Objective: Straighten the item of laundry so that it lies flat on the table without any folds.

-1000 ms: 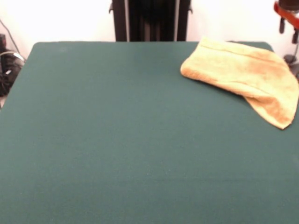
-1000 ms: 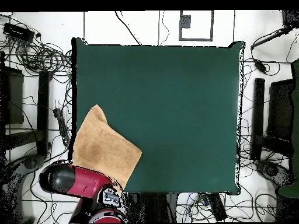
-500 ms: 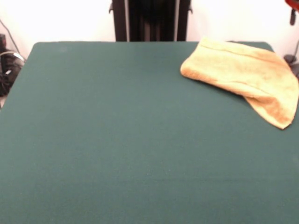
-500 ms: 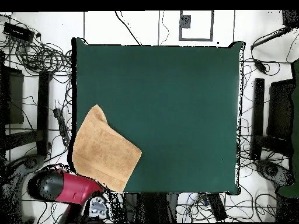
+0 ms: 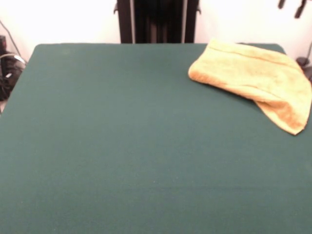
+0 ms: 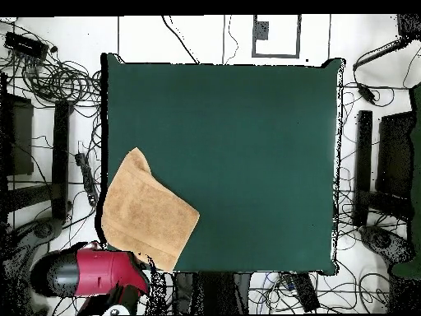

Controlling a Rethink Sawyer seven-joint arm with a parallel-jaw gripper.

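Front view: only two dark tips of the hand [image 5: 290,6] show at the top edge, up and right of the towel [image 5: 253,78], well clear of it.
Hand: grasping nothing; it is open, the two tips standing apart.
Arm: seen from overhead, its red and black body [image 6: 90,276] sits off the counter [image 6: 247,148], just past the corner nearest the robot's base, likely drawn back to leave the cloth unobstructed.
Towel: the orange-tan cloth lies at that same corner, skewed to the counter's edges; in the front view one end appears to droop past the right side.
Folds: a thick rolled lip along the front-view near edge and a ridge across the top suggest it is doubled over, so it covers less than its full rectangle.
Label: no white tag or stripes can be made out.
Counter: green felt, bare apart from the towel, with wide room toward the middle for spreading.
Progress: flattening looks not yet done.
Next move, as a judgement: take a free corner and draw it toward the centre, since the edge placement leaves cloth unsupported.
Risk: a pull outward could drag it off.
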